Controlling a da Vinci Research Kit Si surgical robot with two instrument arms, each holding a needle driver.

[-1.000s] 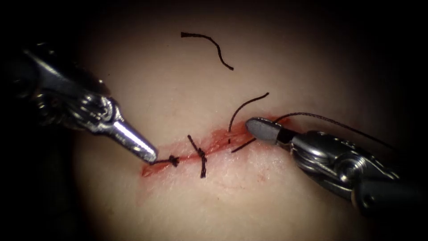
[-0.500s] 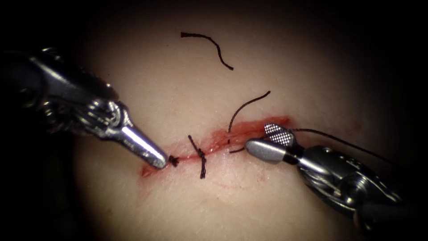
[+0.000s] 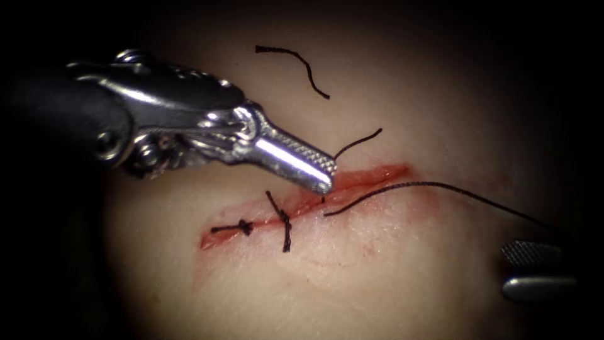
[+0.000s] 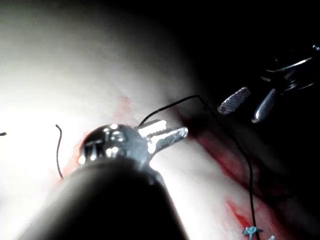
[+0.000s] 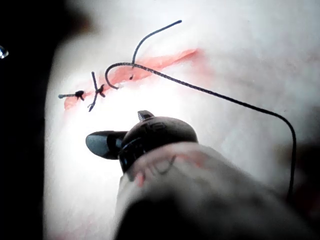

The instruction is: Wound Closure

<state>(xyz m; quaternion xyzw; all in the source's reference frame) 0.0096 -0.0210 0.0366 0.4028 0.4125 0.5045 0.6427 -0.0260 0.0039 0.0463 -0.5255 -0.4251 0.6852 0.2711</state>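
Hovering over the middle of the cut [image 3: 377,173], the left claw [image 3: 327,179] comes in from the far left and points down at the pale tissue [image 3: 377,283]. In the left wrist view the left claw [image 4: 175,127] is narrowly parted, with nothing seen between its jaws. A short thread tail [image 3: 358,141] rises from the cut just beside the tip and curves off to the far right. Whether the tip touches it cannot be told.

The right claw [image 3: 505,271] sits at the near right edge of the scene, well apart from the cut. Its jaws are spread wide and hold nothing. The left wrist view shows the right claw [image 4: 237,114] parted in the same way.

A long thread [image 3: 434,184] leaves the tissue on the near side of the cut, close to its middle, and runs out to the right in a shallow arc. The right wrist view shows this long thread [image 5: 210,92] lying loose across the tissue.

Two knotted stitches cross the left part of the cut, a small one [image 3: 244,226] near the left end and a taller one [image 3: 284,217] to its right. Red fluid [image 3: 302,204] lines the cut. A loose cut piece of thread [image 3: 292,58] lies on the far tissue, well apart from everything else.
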